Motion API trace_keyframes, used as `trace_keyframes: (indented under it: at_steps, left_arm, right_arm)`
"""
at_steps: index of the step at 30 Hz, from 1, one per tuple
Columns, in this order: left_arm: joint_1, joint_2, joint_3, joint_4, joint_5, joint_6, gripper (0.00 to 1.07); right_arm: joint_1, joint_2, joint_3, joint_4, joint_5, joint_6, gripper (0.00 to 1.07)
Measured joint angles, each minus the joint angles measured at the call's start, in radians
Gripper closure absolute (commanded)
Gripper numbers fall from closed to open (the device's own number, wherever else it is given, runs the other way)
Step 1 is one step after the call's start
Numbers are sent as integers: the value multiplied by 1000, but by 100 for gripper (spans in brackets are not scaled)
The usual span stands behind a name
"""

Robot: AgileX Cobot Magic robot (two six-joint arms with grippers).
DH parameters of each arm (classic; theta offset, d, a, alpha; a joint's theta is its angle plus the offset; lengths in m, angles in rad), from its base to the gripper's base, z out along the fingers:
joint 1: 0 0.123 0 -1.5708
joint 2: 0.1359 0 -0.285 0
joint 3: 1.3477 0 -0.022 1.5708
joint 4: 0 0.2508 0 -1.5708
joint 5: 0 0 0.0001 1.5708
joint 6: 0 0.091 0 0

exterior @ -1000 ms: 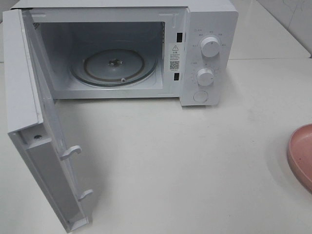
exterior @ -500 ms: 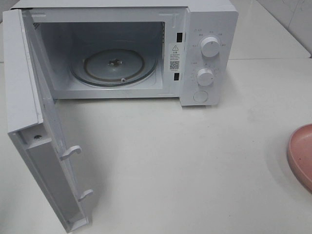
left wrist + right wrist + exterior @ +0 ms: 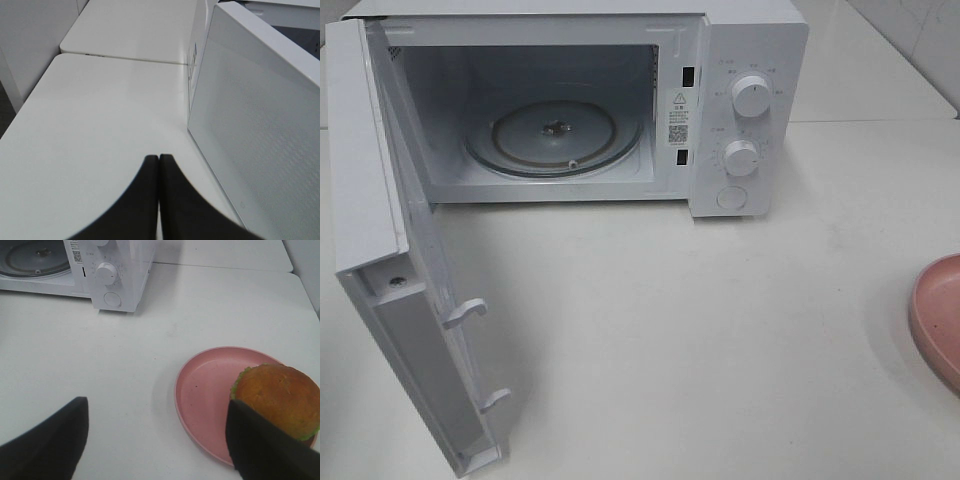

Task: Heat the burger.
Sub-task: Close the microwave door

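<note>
Exterior high view shows the table [image 3: 720, 330], a flat matte white slab, carrying the microwave [image 3: 750, 60], a white box with its door [image 3: 390, 300] swung fully open toward the left arm's side. Inside the cavity lies the turntable [image 3: 555, 135], a round glass disc. 2 round knobs [image 3: 751, 97] and 1 button sit on the control panel.

At the right edge of the table rests the plate [image 3: 210, 395], round, pink, smooth, with a low rim. The burger [image 3: 280, 397] sits on it, off-centre near the rim: domed brown bun, green lettuce fringe.

Right gripper [image 3: 155, 440] hangs above the table beside the plate, jaws spread wide, holding nothing. Left gripper [image 3: 159, 200] is closed tight on nothing, just outside the door.

Risks: the domed, soft bun may slip or crush under a hard pinch. The light plate may slide if nudged. The open door may obstruct the left arm.
</note>
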Motion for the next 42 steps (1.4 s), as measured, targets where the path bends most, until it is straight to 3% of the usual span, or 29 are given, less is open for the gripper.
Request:
trace_keyframes:
  at_steps: [18,25,27,28,29,31,32,35,42]
  left_arm:
    - [0,360,222,30,-766,0,107]
    - [0,512,236,219,-929,-86,107]
    - [0,568,236,326,-975,-161,107]
    - [0,568,236,326,-975,-161,107]
    - [0,597,236,397,-1025,-209,107]
    - [0,612,236,436,-1057,-233,107]
    - [0,640,236,505,-1118,-265,107]
    - [0,701,235,568,-1208,-284,107]
    - [-53,787,189,580,-1242,-287,107]
  right_arm:
    - [0,0,0,0,0,0,32]
    - [0,0,0,0,0,0,32]
    - [0,0,0,0,0,0,32]
    - [0,0,0,0,0,0,32]
    - [0,0,0,0,0,0,32]
    - [0,0,0,0,0,0,32]
    - [0,0,0,0,0,0,32]
    - [0,0,0,0,0,0,32]
    - [0,0,0,0,0,0,32]
